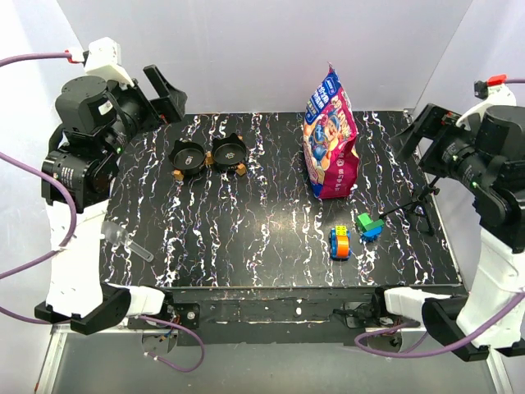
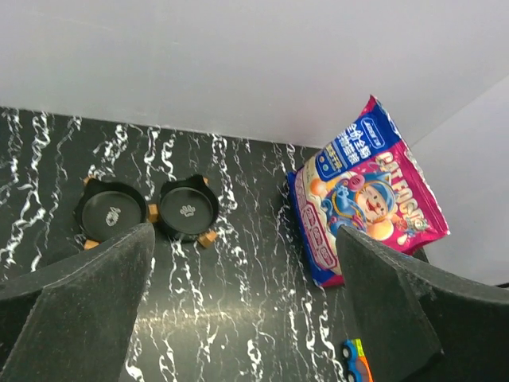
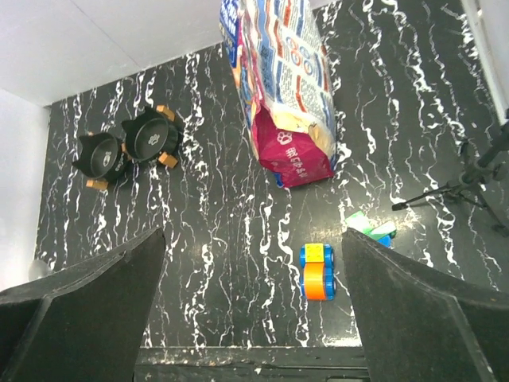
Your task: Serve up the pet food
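Pet food itself is not visible. It is presumably inside the bag (image 1: 330, 139), which stands upright toward the right rear of the table (image 1: 246, 238).

From the left, the left gripper (image 1: 164, 94) hangs high over the table's left rear corner, jaws spread wide and holding nothing. Near the front left edge lies a small translucent item (image 1: 125, 243), possibly a scoop, though it is too faint to be sure. Next come two black bowls (image 1: 229, 152), side by side. They are matte and round, with cat-ear bumps, paw prints inside and tan wooden feet, and both look empty.

The bag is glossy, crinkled film in magenta and blue, likely slippery and easily crushed. I cannot tell whether its top is cut. Toy blocks (image 1: 340, 243) of hard bright plastic lie in front of it, with a thin black stand (image 1: 418, 209) nearby. The right gripper (image 1: 418, 131) hovers at the right edge, also spread and empty.

I judge that nothing has started. A good approach would be to pinch the bag near its upper seam, steady its base with the other arm, and tip it slowly over a bowl so the kibble does not scatter.
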Controlling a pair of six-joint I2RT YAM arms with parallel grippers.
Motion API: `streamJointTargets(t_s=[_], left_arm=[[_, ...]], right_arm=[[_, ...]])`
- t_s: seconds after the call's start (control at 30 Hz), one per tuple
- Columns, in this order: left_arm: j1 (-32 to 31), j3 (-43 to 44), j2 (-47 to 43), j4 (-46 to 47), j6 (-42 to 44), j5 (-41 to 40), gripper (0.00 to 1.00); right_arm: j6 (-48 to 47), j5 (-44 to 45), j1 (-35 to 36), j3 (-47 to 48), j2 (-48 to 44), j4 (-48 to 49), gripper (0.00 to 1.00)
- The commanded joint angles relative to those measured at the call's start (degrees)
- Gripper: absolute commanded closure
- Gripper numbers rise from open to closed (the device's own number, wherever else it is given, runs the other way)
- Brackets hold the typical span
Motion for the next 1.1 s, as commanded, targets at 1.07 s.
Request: streamJointTargets(t_s=[1.07], left_arm=[[0.3,-6.7,-4.9,-20.9,-9.4,22.7,0.02]], right_arm=[[-9.8,2.6,2.3,9.6,43.7,28.9,0.23]])
